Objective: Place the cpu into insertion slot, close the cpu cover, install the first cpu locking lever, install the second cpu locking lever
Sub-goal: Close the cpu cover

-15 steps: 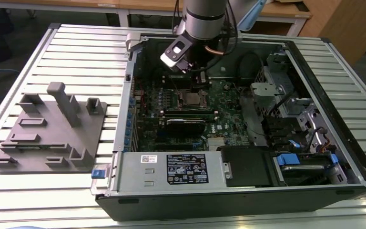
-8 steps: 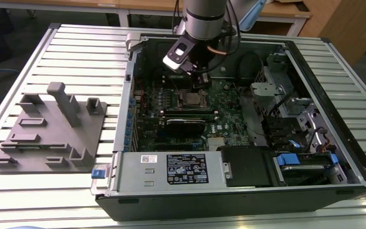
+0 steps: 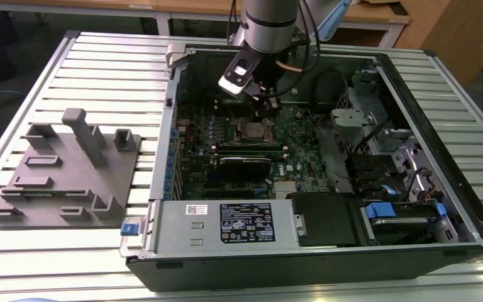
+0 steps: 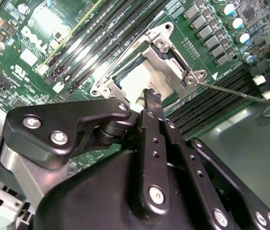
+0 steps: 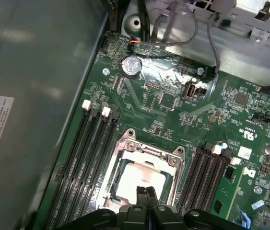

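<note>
1. Exterior view: gripper hangs at 12 o'clock of the chip, close above it.
2. Its fingers are pinched together, holding nothing.
3. Chip lies in the socket; cover flat over it.

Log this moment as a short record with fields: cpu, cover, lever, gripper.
cpu: the cpu sits in the insertion slot
cover: the cpu cover lies down over the slot, the chip showing through its window
lever: one locking lever sticks out from the socket corner across the memory slots, apparently unlatched
gripper: the gripper, fingers together and empty, at the cpu's edge; contact cannot be told
</note>
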Robot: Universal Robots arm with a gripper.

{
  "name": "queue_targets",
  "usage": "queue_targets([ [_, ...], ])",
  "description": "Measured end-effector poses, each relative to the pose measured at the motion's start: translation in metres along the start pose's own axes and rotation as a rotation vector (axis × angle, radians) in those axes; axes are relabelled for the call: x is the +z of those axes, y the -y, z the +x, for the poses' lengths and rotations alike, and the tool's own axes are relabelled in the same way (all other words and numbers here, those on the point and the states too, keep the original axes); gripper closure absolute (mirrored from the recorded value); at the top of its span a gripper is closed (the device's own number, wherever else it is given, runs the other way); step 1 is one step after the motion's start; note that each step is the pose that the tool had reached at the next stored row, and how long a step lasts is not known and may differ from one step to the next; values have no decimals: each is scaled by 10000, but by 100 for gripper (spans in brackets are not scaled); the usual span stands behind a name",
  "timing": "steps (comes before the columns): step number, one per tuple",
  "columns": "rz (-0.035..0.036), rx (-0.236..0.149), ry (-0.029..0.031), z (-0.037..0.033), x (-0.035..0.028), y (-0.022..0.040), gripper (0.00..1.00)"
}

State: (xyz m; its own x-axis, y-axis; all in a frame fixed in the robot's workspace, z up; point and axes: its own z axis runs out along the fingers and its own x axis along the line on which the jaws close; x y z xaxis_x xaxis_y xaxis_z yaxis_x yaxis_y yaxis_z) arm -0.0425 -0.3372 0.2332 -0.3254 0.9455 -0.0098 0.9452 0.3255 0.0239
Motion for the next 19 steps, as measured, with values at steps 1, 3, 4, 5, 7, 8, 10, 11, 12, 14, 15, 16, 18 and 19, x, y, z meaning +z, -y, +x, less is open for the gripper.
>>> queue_targets([
  [1,0,-1,0,0,0,0,90],
  [3,0,-46,0,0,0,0,90],
  [4,0,-46,0,0,0,0,90],
  [5,0,-49,0,0,0,0,90],
  [7,-1,-80,-1,0,0,0,90],
  [8,-1,-99,-1,0,0,0,90],
  [10,-1,-106,-1,0,0,0,90],
  [11,-1,-106,-1,0,0,0,90],
  [12,-1,-106,-1,0,0,0,90],
  [14,-1,-109,-1,0,0,0,90],
  [15,-1,-124,-1,0,0,0,90],
  [16,-1,-155,-2,0,0,0,90],
  [18,-2,-244,-4,0,0,0,90],
  [19,-2,-302,-5,0,0,0,90],
])
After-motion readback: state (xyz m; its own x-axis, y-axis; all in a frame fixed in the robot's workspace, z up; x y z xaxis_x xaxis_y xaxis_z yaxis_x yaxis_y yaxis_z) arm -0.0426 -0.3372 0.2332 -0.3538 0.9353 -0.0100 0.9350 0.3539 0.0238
